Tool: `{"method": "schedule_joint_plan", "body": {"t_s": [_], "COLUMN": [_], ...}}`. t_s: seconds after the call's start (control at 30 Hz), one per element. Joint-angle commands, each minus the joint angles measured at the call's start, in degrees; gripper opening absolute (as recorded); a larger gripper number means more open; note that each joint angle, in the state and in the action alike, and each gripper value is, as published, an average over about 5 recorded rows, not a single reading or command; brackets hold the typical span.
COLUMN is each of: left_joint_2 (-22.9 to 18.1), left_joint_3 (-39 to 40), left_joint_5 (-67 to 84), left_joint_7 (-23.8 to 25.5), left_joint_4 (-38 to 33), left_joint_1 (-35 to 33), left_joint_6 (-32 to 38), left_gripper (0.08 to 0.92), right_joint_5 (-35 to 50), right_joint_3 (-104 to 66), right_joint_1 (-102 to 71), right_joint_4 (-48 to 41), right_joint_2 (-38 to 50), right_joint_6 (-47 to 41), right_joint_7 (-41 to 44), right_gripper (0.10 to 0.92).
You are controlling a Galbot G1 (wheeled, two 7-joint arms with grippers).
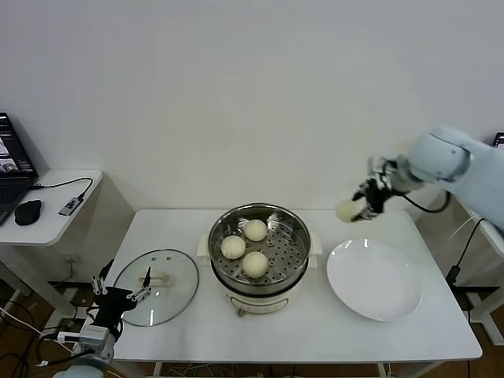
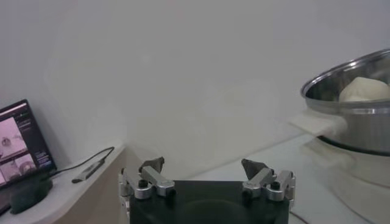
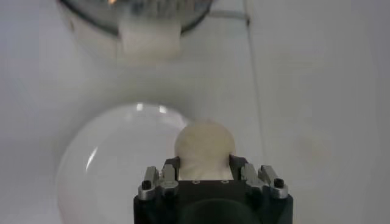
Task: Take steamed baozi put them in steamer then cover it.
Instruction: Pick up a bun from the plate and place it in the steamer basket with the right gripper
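Observation:
Three cream-white baozi (image 1: 244,245) lie on the perforated tray of the steel steamer (image 1: 295,236) at the table's middle. My right gripper (image 1: 361,206) is shut on another baozi (image 1: 348,209), carried in the air above the table's back edge, right of the steamer and above the white plate's far side. In the right wrist view that baozi (image 3: 204,149) sits squeezed between the fingers (image 3: 170,168). The glass cover (image 1: 165,287) lies flat on the table left of the steamer, its cream handle (image 1: 155,277) up. My left gripper (image 1: 120,293) waits open at the cover's left edge; its wrist view shows the jaws apart, with nothing between them (image 2: 203,168).
An empty white plate (image 1: 373,279) lies right of the steamer. A side desk (image 1: 51,206) to the left holds a laptop (image 1: 12,165), a mouse (image 1: 27,212) and a cable. The steamer's cream side handle (image 2: 317,123) shows in the left wrist view.

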State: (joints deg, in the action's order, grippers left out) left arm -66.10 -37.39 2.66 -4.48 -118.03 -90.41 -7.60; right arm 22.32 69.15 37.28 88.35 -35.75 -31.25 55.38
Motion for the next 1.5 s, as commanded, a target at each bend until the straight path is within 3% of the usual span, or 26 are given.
{"method": "schedule_joint_plan", "body": {"t_s": [0.03, 0.47, 1.3, 1.5], "left_joint_2": [-0.38, -0.63, -0.82, -0.79], "left_joint_3": [-0.14, -1.7, -1.98, -1.85], "left_joint_5": [0.08, 0.61, 0.54, 0.47], "left_joint_7": [-0.01, -0.02, -0.07, -0.04], "left_joint_4": [-0.12, -0.42, 0.35, 0.45], "left_joint_1": [0.19, -0.28, -0.19, -0.17], "left_joint_6": [-0.09, -0.05, 0.19, 0.18], "left_gripper": [0.823, 0.823, 0.823, 0.823], "right_joint_5": [15.51, 14.23, 9.16, 8.77], "right_joint_3": [8.96, 6.7, 4.31, 3.36], "right_joint_1": [6.69, -6.35, -11.48, -9.43], "right_joint_4": [2.13, -4.07, -7.9, -5.7], "right_joint_2": [-14.59, -22.0, -22.48, -19.66], "right_joint_6": [-8.21, -10.36, -10.39, -10.36], "right_joint_7": [-7.02, -11.95, -12.96, -12.19], "right_gripper": [0.527, 0.534, 0.535, 0.634]}}
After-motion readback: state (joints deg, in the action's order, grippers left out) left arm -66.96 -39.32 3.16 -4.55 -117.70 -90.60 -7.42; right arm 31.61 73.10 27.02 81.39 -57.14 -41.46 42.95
